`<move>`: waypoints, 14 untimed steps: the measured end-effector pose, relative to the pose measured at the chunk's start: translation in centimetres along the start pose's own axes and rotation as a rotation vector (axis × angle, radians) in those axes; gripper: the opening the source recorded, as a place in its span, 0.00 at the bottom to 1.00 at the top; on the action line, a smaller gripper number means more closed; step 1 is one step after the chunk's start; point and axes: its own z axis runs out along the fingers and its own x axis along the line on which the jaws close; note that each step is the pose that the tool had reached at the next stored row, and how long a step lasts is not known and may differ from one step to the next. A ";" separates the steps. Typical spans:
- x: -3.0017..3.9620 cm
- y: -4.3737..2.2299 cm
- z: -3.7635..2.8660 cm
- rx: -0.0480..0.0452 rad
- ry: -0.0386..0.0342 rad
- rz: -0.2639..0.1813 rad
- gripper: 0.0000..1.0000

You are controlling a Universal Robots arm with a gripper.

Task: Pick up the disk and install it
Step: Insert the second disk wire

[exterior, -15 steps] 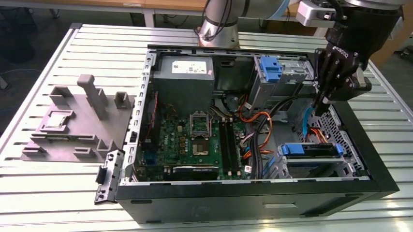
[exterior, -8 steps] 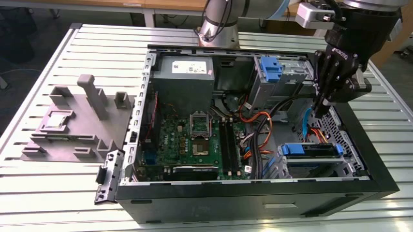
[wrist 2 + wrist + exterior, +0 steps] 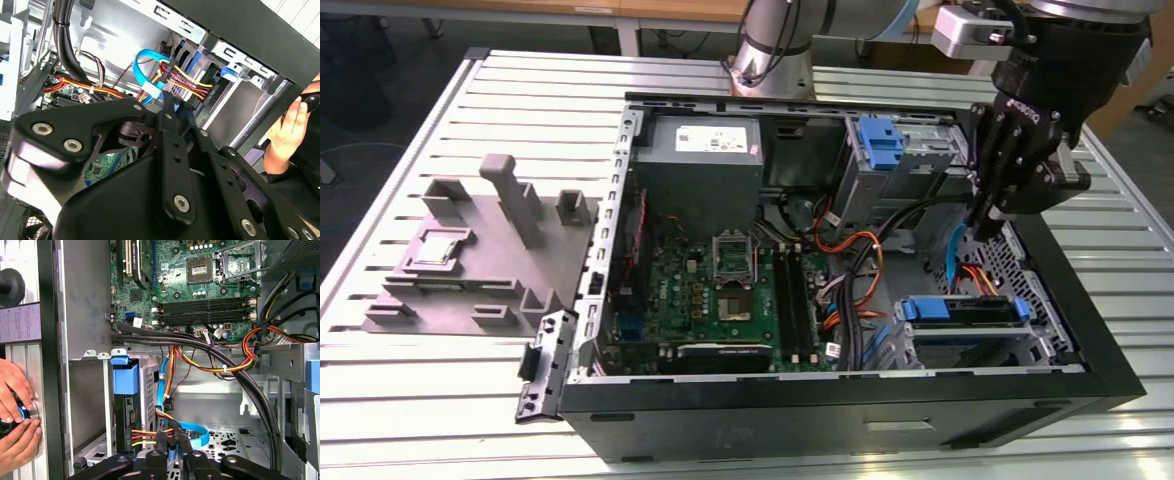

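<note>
Little print here can be made out. The white sticker (image 3: 704, 137) on the grey metal power supply box (image 3: 703, 165) carries dark lines too small to tell, and the pale printed label (image 3: 20, 323) beside the black case edge is blurred.

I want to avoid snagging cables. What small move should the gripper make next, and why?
Probably opening the fingers to let go of the blue cable, before a slow, straight lift out of the case. The disk already appears to sit in its bay, and the gripper hangs close above the coloured cables near it.
</note>
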 end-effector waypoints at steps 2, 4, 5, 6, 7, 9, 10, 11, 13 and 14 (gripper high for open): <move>0.00 -0.11 0.01 -0.0016 0.0001 0.000 0.24; -0.01 -0.31 0.02 -0.0039 0.0008 -0.001 0.24; -0.02 -0.38 0.02 -0.0047 0.0023 0.000 0.22; -0.03 -0.43 0.02 -0.0048 0.0051 0.000 0.22; -0.02 -0.43 0.03 -0.0048 0.0093 0.000 0.22; -0.02 -0.43 0.05 -0.0042 0.0194 -0.001 0.16; 0.00 -0.37 0.06 -0.0041 0.0221 -0.001 0.16; 0.03 -0.22 0.07 -0.0040 0.0239 -0.001 0.16; 0.15 0.27 0.08 -0.0033 0.0245 -0.001 0.16; 0.21 0.54 0.09 -0.0026 0.0245 -0.001 0.16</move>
